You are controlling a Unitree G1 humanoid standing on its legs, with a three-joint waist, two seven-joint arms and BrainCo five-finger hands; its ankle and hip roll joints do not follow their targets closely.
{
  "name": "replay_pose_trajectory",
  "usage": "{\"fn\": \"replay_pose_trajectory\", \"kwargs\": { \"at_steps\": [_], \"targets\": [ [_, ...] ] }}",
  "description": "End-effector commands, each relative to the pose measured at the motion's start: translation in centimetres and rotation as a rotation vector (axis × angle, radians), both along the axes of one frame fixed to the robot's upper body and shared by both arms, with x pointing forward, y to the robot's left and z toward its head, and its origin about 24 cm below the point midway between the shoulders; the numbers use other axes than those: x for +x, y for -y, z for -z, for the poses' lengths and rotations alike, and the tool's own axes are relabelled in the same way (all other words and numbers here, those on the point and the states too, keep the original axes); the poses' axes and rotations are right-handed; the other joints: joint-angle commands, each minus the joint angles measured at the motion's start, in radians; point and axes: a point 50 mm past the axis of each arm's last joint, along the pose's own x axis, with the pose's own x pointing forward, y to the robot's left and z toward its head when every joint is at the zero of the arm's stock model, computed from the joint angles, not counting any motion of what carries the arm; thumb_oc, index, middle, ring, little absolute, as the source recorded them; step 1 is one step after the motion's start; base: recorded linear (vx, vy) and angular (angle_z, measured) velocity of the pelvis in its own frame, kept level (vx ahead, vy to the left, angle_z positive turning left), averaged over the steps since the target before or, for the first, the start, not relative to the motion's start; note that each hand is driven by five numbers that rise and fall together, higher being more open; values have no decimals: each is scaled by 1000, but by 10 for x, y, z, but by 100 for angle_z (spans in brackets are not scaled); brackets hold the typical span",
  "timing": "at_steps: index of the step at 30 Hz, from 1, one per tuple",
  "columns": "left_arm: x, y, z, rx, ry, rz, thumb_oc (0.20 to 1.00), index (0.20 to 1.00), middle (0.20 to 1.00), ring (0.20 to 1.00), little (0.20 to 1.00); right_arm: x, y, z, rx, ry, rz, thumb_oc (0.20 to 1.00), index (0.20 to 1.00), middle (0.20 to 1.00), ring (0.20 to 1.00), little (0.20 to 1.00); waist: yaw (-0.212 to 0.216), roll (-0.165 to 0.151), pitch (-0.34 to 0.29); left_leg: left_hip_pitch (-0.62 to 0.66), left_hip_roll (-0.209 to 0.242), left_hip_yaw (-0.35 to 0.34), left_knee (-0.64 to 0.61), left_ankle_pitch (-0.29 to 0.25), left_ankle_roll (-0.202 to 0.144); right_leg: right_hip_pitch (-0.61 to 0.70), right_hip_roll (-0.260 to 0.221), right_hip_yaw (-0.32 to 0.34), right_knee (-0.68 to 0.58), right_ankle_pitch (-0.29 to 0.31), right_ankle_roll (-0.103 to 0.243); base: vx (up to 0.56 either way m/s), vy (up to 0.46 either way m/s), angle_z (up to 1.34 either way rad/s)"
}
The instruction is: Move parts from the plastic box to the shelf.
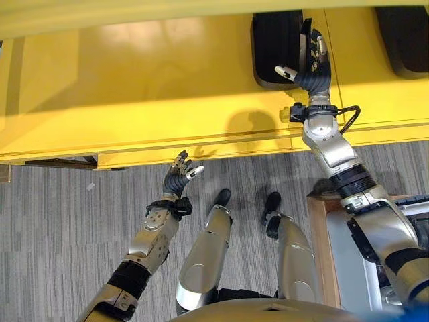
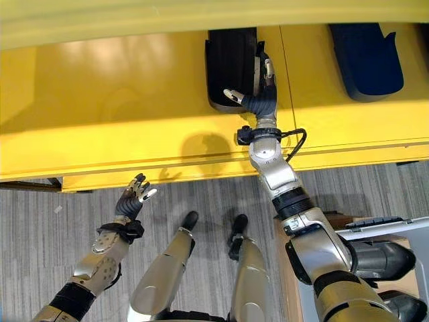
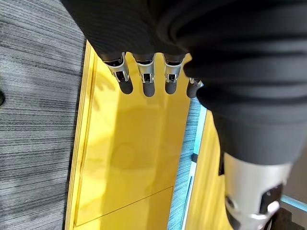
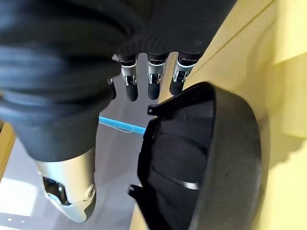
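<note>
My right hand (image 2: 258,94), fingers spread loose, rests beside the black part (image 2: 231,64) lying on the yellow shelf (image 2: 120,100). I'd withdraw straight back without nudging it. My left hand (image 1: 179,174) hangs relaxed.

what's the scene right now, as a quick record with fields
surface: yellow shelf
right hand: at the side of a black part lying on the shelf, fingers straight beside it
left hand: held over the grey carpet in front of the shelf edge, fingers relaxed, holding nothing
other part: a second dark part further along the shelf
</note>
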Motion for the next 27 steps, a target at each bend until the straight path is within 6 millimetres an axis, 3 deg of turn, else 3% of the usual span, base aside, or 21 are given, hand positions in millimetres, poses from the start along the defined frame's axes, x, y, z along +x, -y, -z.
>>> {"fn": "replay_pose_trajectory", "kwargs": {
  "at_steps": [1,6,13,14,15,16,20,23,27],
  "targets": [
    [-5,-5,-12,13,86,-20,1000,1000,1000,1000,1000,-21,5,-36,-12,224,-13,1000,1000,1000,1000,1000,4,4,-12,-24,34,85,-30,-9,28,94,-25,50,121,-166,36,0,0,0],
    [-6,-5,-11,19,80,-22,1000,1000,1000,1000,1000,-41,-5,-45,10,323,-110,1000,1000,1000,1000,1000,-6,0,-16,-27,35,87,-26,-9,29,90,-24,52,127,-168,35,0,0,0],
    [-9,-7,-8,19,69,-44,1000,1000,1000,1000,1000,-67,-10,-24,51,328,-225,1000,1000,1000,1000,1000,-25,-7,-24,-10,45,93,-47,-1,25,108,-18,49,104,-160,36,-2,-5,-1],
    [-10,-8,-6,19,61,-49,1000,1000,1000,1000,1000,-76,-10,-2,69,269,-275,1000,1000,1000,1000,1000,-36,-11,-33,7,52,91,-68,8,21,126,-13,46,82,-154,36,-5,-19,-7],
    [-10,-8,-6,19,61,-49,1000,1000,1000,1000,1000,-76,-10,-2,69,269,-275,1000,1000,1000,1000,1000,-36,-11,-34,8,52,90,-69,8,21,127,-13,45,81,-154,36,-5,-35,-5],
    [-12,-8,-4,16,53,-51,1000,1000,1000,1000,1000,-82,-7,17,93,203,-297,1000,1000,1000,1000,1000,-46,-14,-44,26,61,91,-95,19,17,146,-3,40,54,-147,36,2,-25,-5],
    [-14,-10,-1,14,44,-56,1000,1000,1000,1000,1000,-91,5,46,105,95,-293,1000,1000,1000,1000,1000,-71,-18,-65,74,82,86,-160,49,6,187,15,29,-1,-132,36,18,-25,-9],
    [-20,-18,6,10,19,-83,1000,1000,1000,1000,1000,-102,21,88,134,-84,-287,1000,1000,1000,1000,1000,-117,-18,-131,172,137,92,-312,118,-7,249,57,25,-114,-106,38,59,-48,-13],
    [-28,-24,15,2,-13,-104,1000,1000,1000,1000,1000,-112,28,122,157,-239,-289,1000,1000,1000,1000,1000,-139,-14,-187,262,199,109,-440,178,-22,307,107,44,-200,-89,35,38,-88,-36]
  ]
}}
